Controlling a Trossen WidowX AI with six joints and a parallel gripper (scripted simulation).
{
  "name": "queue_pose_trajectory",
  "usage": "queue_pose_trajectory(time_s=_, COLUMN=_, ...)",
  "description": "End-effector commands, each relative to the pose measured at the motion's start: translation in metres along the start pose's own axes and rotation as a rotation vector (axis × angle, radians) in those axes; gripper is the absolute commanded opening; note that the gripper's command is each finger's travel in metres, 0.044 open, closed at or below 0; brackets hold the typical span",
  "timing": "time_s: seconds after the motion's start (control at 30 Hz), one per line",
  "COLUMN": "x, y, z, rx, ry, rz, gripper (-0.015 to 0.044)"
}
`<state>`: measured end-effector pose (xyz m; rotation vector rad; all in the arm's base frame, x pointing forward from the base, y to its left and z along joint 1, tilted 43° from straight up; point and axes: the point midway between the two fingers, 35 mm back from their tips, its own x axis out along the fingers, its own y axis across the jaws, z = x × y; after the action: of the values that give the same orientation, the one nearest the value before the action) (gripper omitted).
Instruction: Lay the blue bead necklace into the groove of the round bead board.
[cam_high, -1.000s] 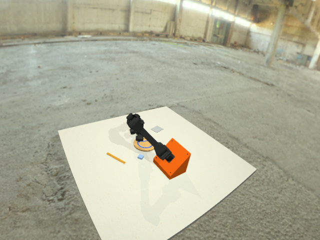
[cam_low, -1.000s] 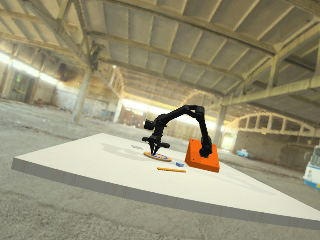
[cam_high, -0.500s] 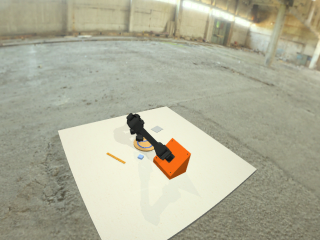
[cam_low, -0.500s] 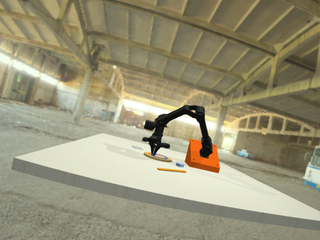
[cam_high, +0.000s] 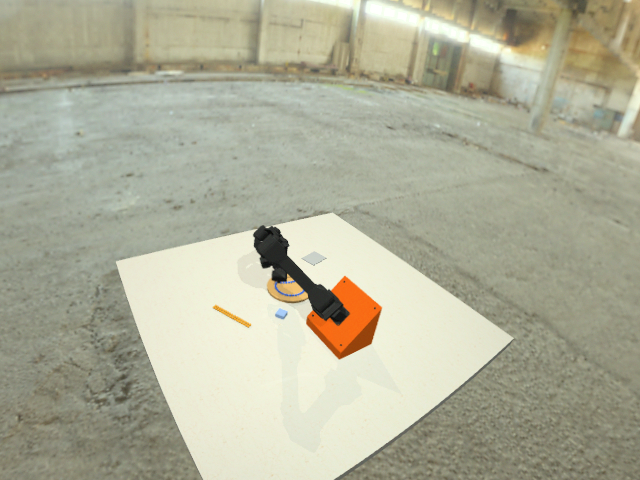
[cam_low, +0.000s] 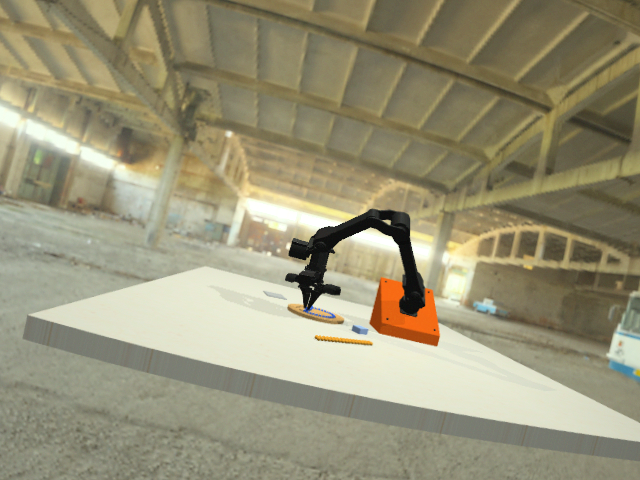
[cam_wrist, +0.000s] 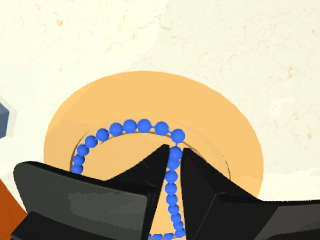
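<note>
The gripper points down over the round bead board, its fingers drawn nearly together, with the blue bead necklace passing between their tips. A narrow gap shows beside the beads in the wrist view, so whether the 2 fingers are clamped on the strand or only close around it, I cannot tell.

The necklace lies on the board. In the wrist view, 1 part of it curves along the groove, while another part cuts inward from a corner near the fingertips and runs between the fingers. The groove's arc on the other side of the fingers has no beads in the part that shows. The fingers hide some of the necklace and board.

A light blue block sits on the surface near the board, toward the orange strip, which looks beaded and lies straight. A flat gray square lies on the board's other side. The black arm reaches over from an orange base with a sloped form.
</note>
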<state>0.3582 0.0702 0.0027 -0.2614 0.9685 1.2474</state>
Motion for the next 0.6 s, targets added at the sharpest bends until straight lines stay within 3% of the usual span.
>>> queue_pose_trajectory(time_s=0.0, x=-0.0014, y=-0.0036, z=0.003, rx=-0.005, ry=-0.003, rz=-0.001, gripper=0.0)
queue_pose_trajectory(time_s=0.57, x=0.0065, y=-0.0119, z=0.0078, rx=-0.006, ry=-0.004, rz=-0.001, gripper=0.0)
